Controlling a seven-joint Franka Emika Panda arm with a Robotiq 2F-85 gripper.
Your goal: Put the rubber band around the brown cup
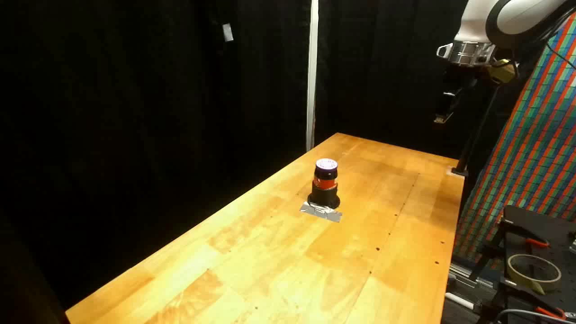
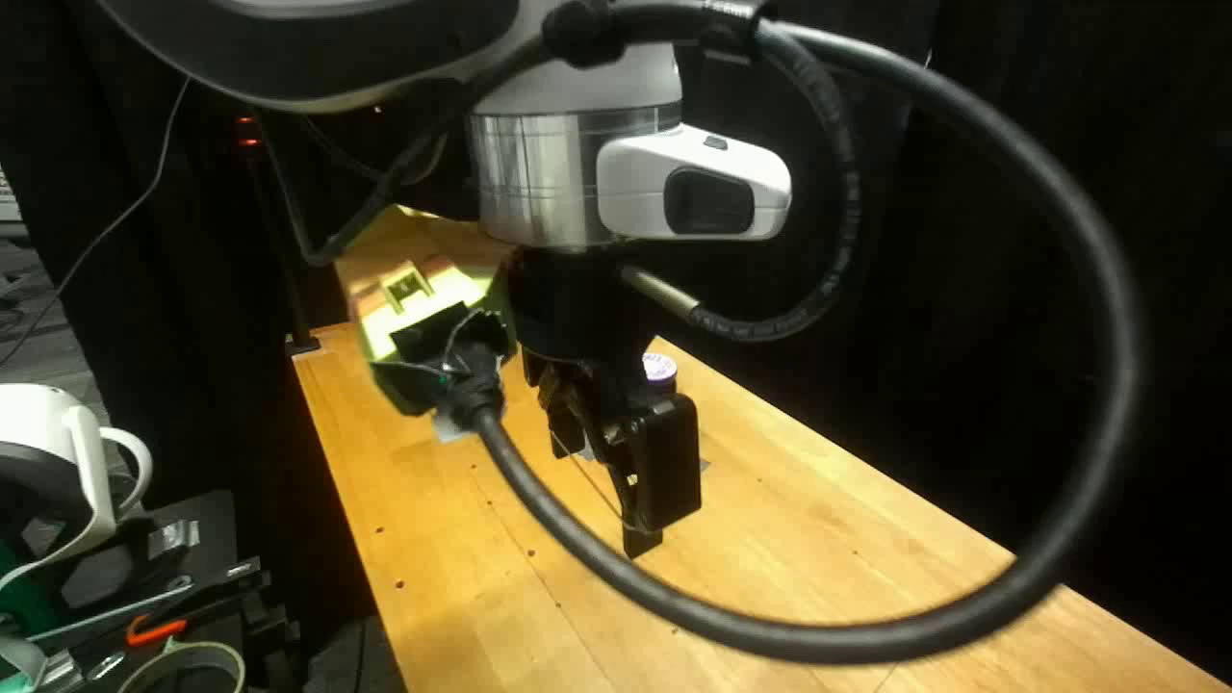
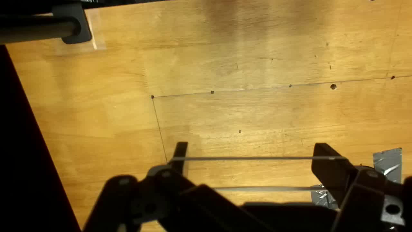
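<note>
The brown cup (image 1: 326, 173) stands upright on the wooden table in an exterior view, dark with an orange-red stripe and a pale printed top, in a black base (image 1: 324, 196). In an exterior view only its top (image 2: 660, 366) shows behind my gripper (image 2: 604, 496). The cup is not seen in the wrist view. My gripper (image 3: 251, 149) is open, its fingers wide apart. The rubber band (image 3: 249, 158) is stretched around both fingers as two pale strands across the gap. My gripper (image 1: 442, 119) is in the air, away from the cup and above table height.
Silver tape (image 1: 321, 212) lies at the foot of the base on the table (image 1: 270, 252). A black pole (image 3: 38, 29) is clamped at a table corner. A black side stand holds a tape roll (image 1: 534, 273). A thick cable loop (image 2: 1121, 318) hangs from the arm.
</note>
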